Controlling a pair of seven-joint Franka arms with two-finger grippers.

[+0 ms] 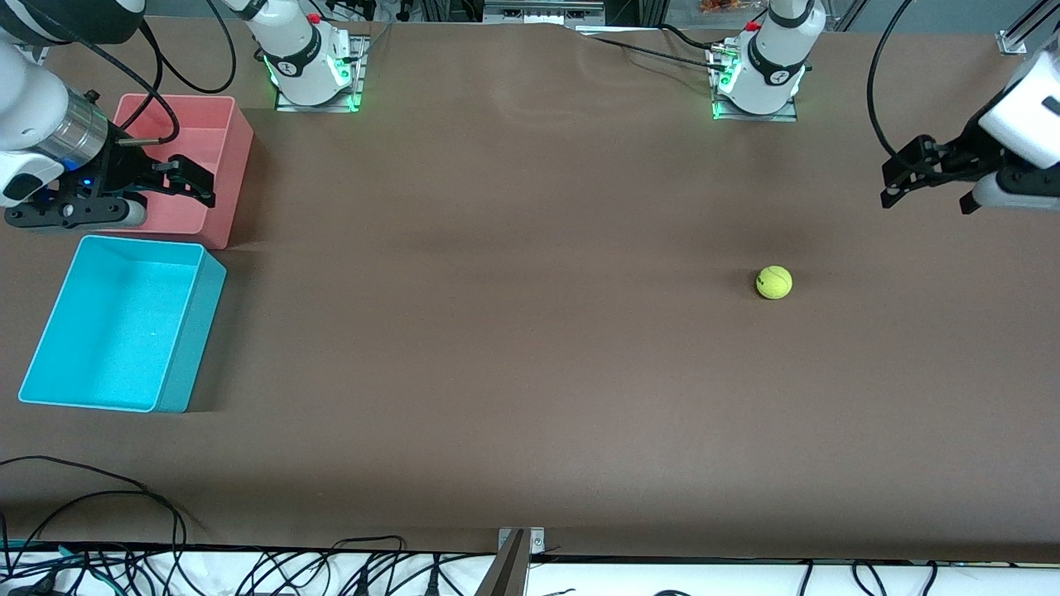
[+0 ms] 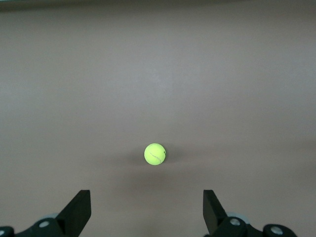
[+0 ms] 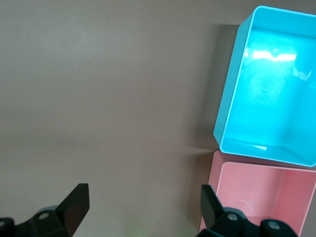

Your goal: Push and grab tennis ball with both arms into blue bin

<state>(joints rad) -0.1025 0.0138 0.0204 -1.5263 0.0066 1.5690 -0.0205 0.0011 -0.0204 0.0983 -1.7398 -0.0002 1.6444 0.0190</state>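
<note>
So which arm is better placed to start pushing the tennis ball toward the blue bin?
The left. Its open left gripper hangs at the tennis ball's end of the table, ball in its wrist view. The open right gripper is over bare table by the pink bin, beside the blue bin.

no text, brand, number or sign can be read anywhere. the tennis ball shows only a thin dark curved seam, no lettering. each arm base carries a small round dark mark, too small to make out. the blue bin has plain walls.
</note>
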